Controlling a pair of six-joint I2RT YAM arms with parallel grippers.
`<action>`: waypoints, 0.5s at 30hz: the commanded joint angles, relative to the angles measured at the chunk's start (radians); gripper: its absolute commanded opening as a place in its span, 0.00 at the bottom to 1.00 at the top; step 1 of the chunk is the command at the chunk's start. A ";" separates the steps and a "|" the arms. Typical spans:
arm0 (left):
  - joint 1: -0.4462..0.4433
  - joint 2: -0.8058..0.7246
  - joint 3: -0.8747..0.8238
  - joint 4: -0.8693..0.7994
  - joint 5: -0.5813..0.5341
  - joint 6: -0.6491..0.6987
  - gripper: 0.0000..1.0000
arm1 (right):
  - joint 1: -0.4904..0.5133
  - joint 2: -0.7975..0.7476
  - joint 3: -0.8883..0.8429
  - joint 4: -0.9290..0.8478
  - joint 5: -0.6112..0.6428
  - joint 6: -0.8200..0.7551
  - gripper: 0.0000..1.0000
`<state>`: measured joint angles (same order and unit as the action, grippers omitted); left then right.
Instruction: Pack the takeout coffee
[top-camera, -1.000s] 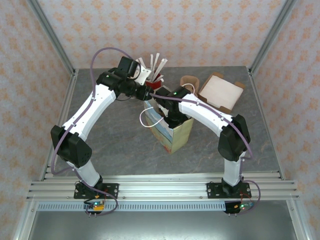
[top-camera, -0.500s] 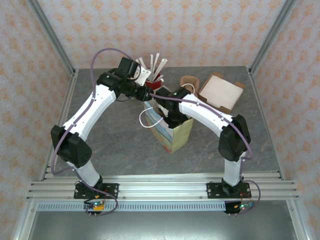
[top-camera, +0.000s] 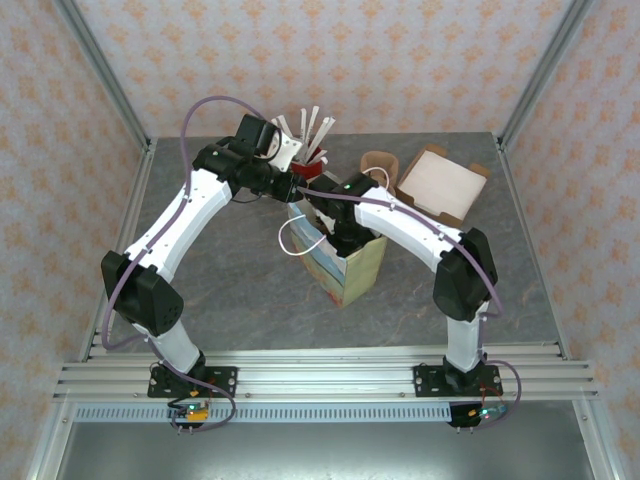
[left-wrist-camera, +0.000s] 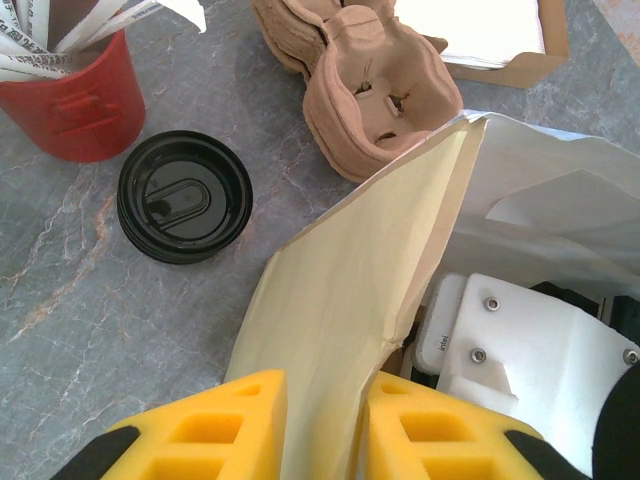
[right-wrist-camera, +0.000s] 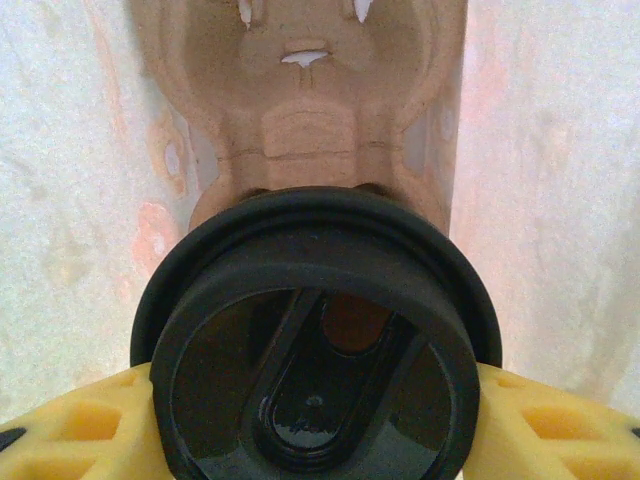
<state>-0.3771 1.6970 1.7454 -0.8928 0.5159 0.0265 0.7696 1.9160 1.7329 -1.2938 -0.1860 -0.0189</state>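
takeout coffee down inside the paper bag, black lid toward the wrist camera, gripped at both sides by the yellow jaws of the right gripper, with a pulp carrier just beyond it between the bag's walls. left gripper at the bag's rim, jaws narrow, pinching the paper wall. beside the bag on the bench: loose black lid, red cup.

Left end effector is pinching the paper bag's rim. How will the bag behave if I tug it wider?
Probably floppy: the paper bag wall looks thin and is creased and bent where the left end effector pinches it. Likely light, too, so a hard tug might slide the whole bag or tear the rim rather than open it neatly.
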 joint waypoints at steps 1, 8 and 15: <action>0.007 -0.041 -0.014 0.013 -0.011 -0.004 0.25 | 0.002 0.105 -0.055 -0.061 0.105 -0.007 0.42; 0.007 -0.040 -0.011 0.011 -0.012 -0.004 0.25 | 0.003 0.086 -0.023 -0.066 0.102 -0.009 0.43; 0.007 -0.042 -0.012 0.009 -0.013 -0.005 0.25 | 0.003 0.085 -0.012 -0.065 0.100 -0.014 0.45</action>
<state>-0.3771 1.6970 1.7451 -0.8928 0.5159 0.0261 0.7727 1.9236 1.7546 -1.3117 -0.1829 -0.0189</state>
